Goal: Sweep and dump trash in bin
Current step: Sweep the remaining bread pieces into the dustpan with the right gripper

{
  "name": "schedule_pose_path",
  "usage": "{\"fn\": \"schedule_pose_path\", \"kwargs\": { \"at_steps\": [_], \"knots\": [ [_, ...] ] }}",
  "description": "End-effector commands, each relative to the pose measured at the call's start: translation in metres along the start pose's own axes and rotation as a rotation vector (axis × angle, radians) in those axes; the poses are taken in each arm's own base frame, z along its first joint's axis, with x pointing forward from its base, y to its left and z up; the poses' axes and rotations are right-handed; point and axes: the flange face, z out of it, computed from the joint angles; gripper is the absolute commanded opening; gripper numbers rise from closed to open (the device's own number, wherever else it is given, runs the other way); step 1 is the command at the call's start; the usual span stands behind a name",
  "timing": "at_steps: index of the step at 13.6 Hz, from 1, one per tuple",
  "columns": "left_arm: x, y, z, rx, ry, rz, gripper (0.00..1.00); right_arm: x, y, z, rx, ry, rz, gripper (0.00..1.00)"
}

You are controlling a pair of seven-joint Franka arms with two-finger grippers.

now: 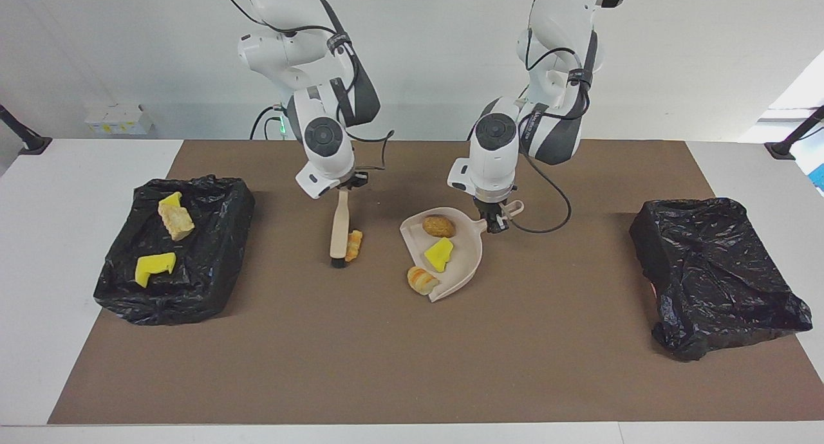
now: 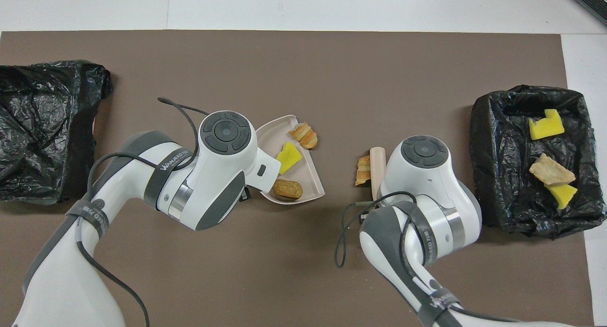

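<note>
My right pincer [image 1: 344, 188] clamps the brush [image 1: 339, 228]; its head touches the pastry scrap [image 1: 353, 245], which lies lengthwise along it, on the dustpan [image 1: 465, 259] side. My left pincer [image 1: 494, 223] grips the dustpan handle, mouth facing the scrap.

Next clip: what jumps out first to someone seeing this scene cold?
Mid-table, the right gripper holds a beige brush at a low slant against a pastry scrap, beside the beige dustpan that the left gripper grips by its handle. The pan carries a brown bun and a yellow sponge chunk, with a roll at its lip. The black-lined bin at the right arm's end already holds scraps.
</note>
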Motion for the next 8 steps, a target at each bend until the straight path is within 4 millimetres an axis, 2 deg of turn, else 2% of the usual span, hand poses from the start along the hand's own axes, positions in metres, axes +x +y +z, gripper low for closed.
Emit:
{"fn": "schedule_pose_path", "kwargs": {
  "at_steps": [1,4,6,7,8],
  "knots": [
    [-0.006,0.010,-0.001,0.020,-0.002,0.023,0.00,0.005,-0.037,-0.005,0.042,0.017,-0.050,0.00],
    [-0.006,0.010,-0.001,0.020,-0.002,0.023,0.00,-0.004,-0.080,-0.007,0.173,0.056,-0.094,0.00],
    [-0.006,0.009,-0.001,0.021,-0.001,0.023,0.00,-0.015,-0.110,-0.018,0.244,0.063,-0.123,0.00],
    [-0.006,0.010,-0.001,0.020,0.000,0.022,0.00,-0.020,-0.119,-0.024,0.269,0.067,-0.127,0.00],
    [-0.006,0.010,0.000,0.019,-0.001,0.022,0.00,-0.021,-0.120,-0.025,0.272,0.062,-0.126,0.00]
  ]
}}
